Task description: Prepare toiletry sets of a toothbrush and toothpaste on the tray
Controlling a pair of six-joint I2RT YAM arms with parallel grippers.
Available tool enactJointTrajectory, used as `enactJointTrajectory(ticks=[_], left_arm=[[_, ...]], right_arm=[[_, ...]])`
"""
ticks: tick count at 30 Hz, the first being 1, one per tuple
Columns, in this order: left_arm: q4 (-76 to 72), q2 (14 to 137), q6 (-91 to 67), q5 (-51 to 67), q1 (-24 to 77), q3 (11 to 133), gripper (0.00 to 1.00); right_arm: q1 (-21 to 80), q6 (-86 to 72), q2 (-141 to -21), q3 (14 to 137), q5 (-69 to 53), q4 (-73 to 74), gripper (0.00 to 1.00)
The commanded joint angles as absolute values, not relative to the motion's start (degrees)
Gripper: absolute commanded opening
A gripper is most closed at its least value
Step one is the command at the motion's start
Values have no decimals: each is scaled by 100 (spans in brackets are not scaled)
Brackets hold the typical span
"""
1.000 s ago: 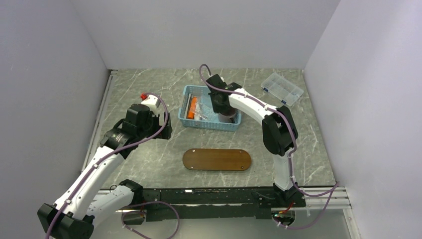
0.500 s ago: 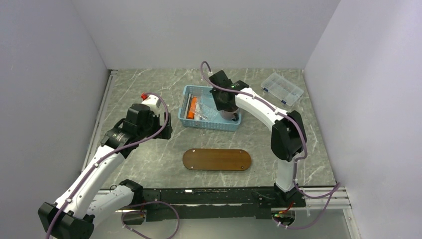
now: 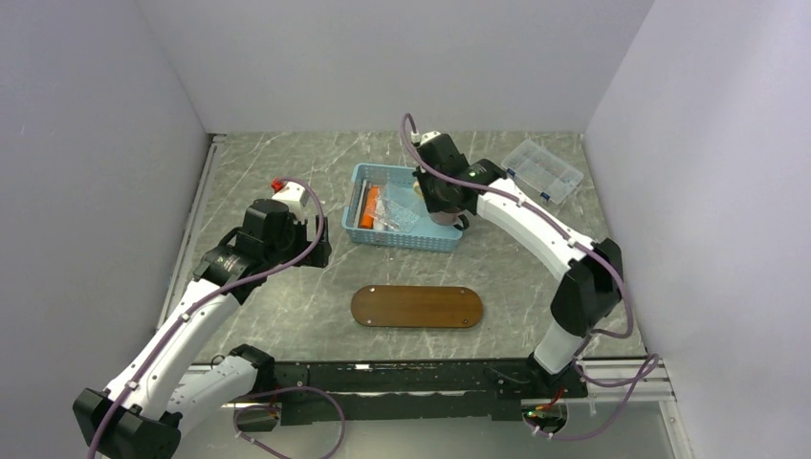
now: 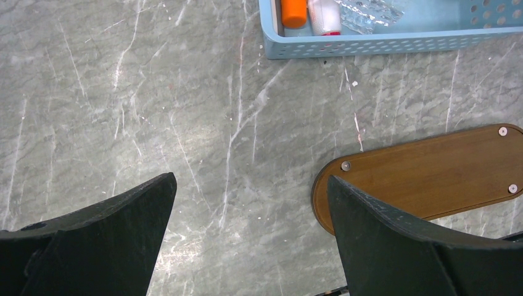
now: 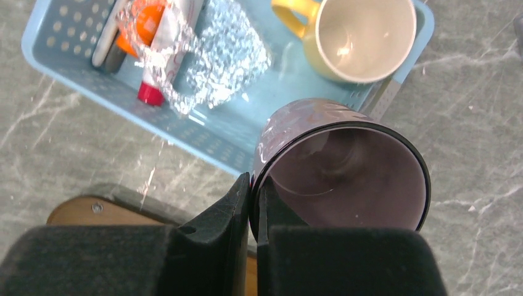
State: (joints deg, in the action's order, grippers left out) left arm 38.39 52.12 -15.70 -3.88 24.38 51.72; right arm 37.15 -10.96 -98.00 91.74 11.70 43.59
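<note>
The dark wooden tray point(image 3: 416, 307) lies bare on the table in front of the blue basket point(image 3: 402, 241); it also shows in the left wrist view point(image 4: 432, 166). In the basket lie an orange toothpaste tube point(image 5: 145, 24), a white tube with a red cap point(image 5: 163, 61) and a thin whitish toothbrush point(image 5: 106, 40), partly under crinkled clear wrap. My right gripper point(image 5: 254, 182) is shut on the rim of a dark purple mug point(image 5: 345, 166) over the basket's right end. My left gripper point(image 4: 250, 185) is open and empty above the table, left of the tray.
A yellow mug point(image 5: 358, 34) stands in the basket's far right corner. A clear compartment box point(image 3: 542, 169) lies at the back right. Walls close the table on the left, back and right.
My right arm has swung its elbow out to the right, and its gripper has risen with the purple mug. The left arm has not moved.
</note>
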Motion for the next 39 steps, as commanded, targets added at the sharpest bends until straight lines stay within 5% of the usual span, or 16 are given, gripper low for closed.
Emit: enactJointTrajectory(ticks=[1, 23, 39], left_arm=[[3694, 5204, -1478, -317, 2408, 5160, 99], [3705, 5159, -1479, -325, 2405, 5168, 99], [3703, 5164, -1468, -298, 2408, 5168, 99]], right_arm=[[3900, -1087, -9100, 8733, 1268, 4187, 0], [5062, -1953, -6988, 6585, 1348, 4663, 0], [5699, -2731, -6774, 5692, 1836, 4637, 0]])
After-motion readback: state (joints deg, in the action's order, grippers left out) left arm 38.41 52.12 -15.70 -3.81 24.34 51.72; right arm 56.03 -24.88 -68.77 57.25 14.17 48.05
